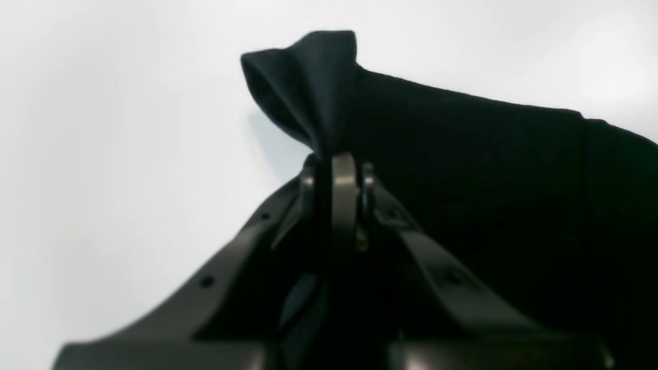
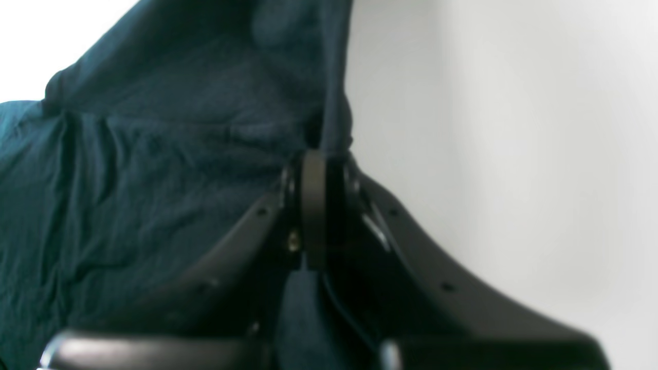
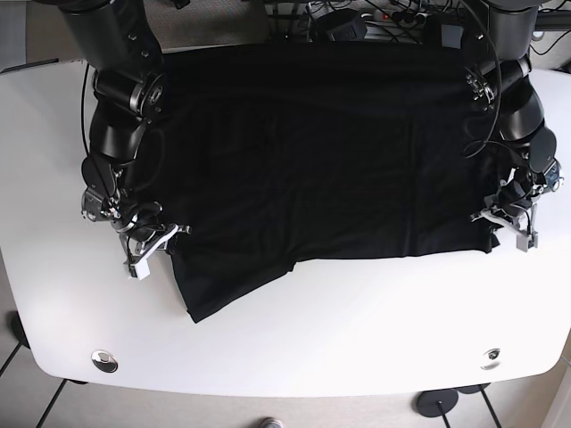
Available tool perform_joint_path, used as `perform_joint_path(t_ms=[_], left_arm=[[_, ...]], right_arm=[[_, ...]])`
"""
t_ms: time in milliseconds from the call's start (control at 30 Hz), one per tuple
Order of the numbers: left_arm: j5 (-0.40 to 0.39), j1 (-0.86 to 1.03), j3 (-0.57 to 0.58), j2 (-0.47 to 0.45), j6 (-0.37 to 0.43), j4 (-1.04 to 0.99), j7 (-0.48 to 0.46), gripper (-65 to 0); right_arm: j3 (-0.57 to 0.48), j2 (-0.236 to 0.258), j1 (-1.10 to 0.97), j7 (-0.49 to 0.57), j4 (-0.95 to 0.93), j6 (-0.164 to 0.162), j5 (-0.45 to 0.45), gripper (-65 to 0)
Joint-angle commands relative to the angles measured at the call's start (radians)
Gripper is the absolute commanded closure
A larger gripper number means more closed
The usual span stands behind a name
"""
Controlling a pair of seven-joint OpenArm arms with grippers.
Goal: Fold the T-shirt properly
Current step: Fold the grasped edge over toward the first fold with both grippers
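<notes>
A black T-shirt (image 3: 312, 152) lies spread over the white table (image 3: 357, 321), its far edge at the table's back. One sleeve sticks out at the front left. My left gripper (image 3: 490, 223) is shut on the shirt's front right corner; the left wrist view shows the pinched cloth (image 1: 313, 87) rising from my closed fingers (image 1: 343, 180). My right gripper (image 3: 171, 234) is shut on the shirt's front left edge; the right wrist view shows the cloth (image 2: 180, 144) clamped between the fingers (image 2: 313, 185). Both grips sit low, near the tabletop.
The table's front half is bare white, with two round metal fittings (image 3: 104, 360) (image 3: 490, 358) near the front corners. Cables and equipment (image 3: 357, 18) lie behind the table's back edge. Floor shows past the front edge.
</notes>
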Motion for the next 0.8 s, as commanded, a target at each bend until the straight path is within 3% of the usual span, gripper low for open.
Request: perform_joint_path(t_ms=[33, 200, 433, 567, 800], left_arm=[[0.012, -0.014, -0.001, -0.015, -0.016, 0.052, 0.018, 0.0], [0.006, 0.028, -0.004, -0.003, -0.088, 0.330, 0.113, 0.0], [-0.172, 0.167, -0.059, 0.031, -0.108, 0.702, 0.294, 0.0], [-0.284, 0.246, -0.065, 0.029, -0.105, 0.817, 0.340, 0.0], [-0.406, 0.427, -0.196, 0.031, -0.103, 0.942, 0.446, 0.0]], right_arm=[[0.004, 0.009, 0.028, 0.008, 0.061, 0.006, 0.010, -1.6], [0.002, 0.007, -0.015, -0.119, 0.279, 0.006, 0.060, -1.6], [0.004, 0.009, -0.148, -0.362, 0.695, 0.006, 0.132, -1.6], [0.007, 0.007, -0.251, -0.431, 0.881, 0.006, 0.142, -1.6], [0.117, 0.011, -0.476, -0.538, 1.098, 0.006, 0.303, -1.6]])
